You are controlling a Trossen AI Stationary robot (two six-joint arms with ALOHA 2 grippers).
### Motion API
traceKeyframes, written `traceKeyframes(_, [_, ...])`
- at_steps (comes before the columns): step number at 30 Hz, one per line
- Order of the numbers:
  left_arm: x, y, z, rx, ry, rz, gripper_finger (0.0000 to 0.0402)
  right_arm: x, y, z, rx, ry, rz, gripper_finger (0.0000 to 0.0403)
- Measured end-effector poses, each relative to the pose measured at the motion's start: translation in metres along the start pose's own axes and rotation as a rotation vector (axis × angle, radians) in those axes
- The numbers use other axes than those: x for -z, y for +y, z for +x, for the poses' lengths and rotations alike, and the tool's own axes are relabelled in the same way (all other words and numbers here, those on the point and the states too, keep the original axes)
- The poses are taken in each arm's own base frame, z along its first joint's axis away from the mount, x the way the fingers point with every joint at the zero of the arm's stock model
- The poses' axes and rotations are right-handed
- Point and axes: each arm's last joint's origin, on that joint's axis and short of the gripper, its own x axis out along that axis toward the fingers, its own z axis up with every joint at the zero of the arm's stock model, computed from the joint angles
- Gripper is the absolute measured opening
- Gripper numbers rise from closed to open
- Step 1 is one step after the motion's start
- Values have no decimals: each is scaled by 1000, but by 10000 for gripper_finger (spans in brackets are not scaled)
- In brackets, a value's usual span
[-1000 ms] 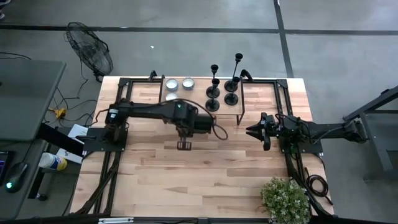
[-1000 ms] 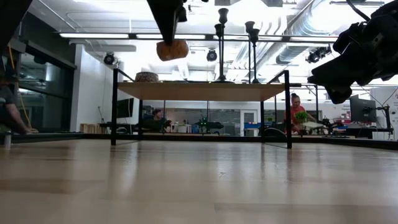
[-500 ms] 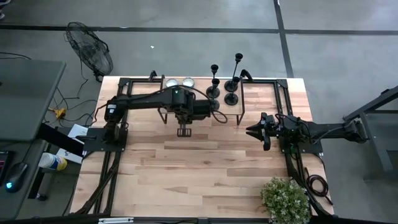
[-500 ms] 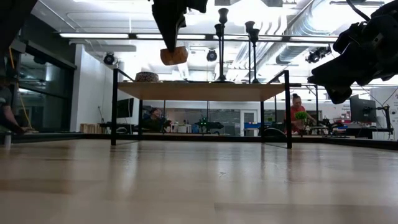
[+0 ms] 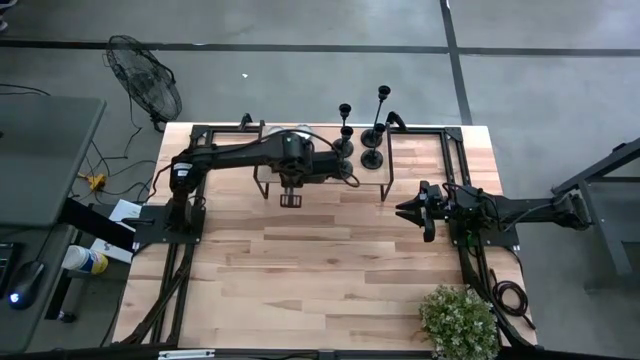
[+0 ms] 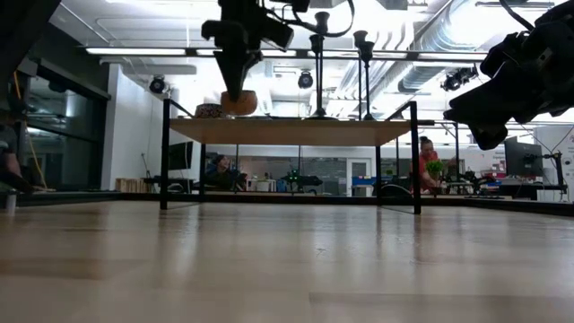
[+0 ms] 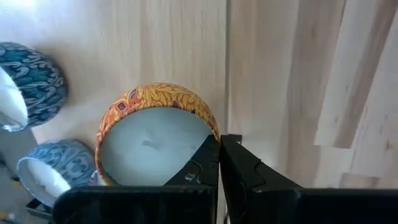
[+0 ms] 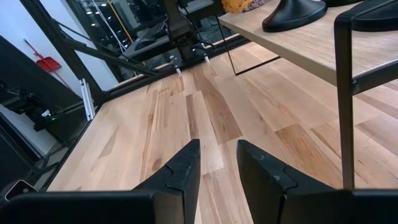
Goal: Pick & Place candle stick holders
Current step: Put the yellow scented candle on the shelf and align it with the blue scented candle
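The black candle stick holders (image 5: 372, 140) stand on their round bases on the right part of a raised wooden shelf (image 5: 360, 180) at the table's far side; they also show in the low view (image 6: 319, 63). My left gripper (image 5: 290, 197) is over the shelf's left part, pointing down, shut on an orange patterned candle tin (image 7: 155, 143). In the low view the tin (image 6: 239, 103) hangs just above the shelf top (image 6: 287, 132). My right gripper (image 5: 405, 210) waits open at the table's right, level, fingers apart (image 8: 217, 162). My left gripper pinches the rim of the orange tin (image 7: 210, 127) at one side, one finger over the white wax inside and one outside the wall. The fingers come from above, pointing steeply down. The tin hangs upright below them; whether its bottom touches the shelf I cannot tell.
Two blue patterned tins (image 7: 31, 81) (image 7: 56, 171) sit on the shelf close beside the orange one. The shelf stands on thin black legs (image 6: 165, 152). A green plant (image 5: 458, 320) is at the near right corner. Bare wood lies in front of the shelf.
My left gripper has swung toward the table's far edge and sunk a little, carrying the orange tin from in front of the shelf to over the shelf's left part, close to its top. It has stayed shut on the tin.
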Motion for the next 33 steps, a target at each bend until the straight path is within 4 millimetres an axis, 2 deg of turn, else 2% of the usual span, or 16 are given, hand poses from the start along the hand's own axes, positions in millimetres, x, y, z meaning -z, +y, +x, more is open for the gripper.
traceKeyframes(23, [-1, 20, 9, 32, -33, -16, 0, 0, 0, 0, 0, 0, 0, 98])
traceKeyframes(33, [-1, 23, 10, 54, -49, -2, 0, 0, 0, 0, 0, 0, 0, 98])
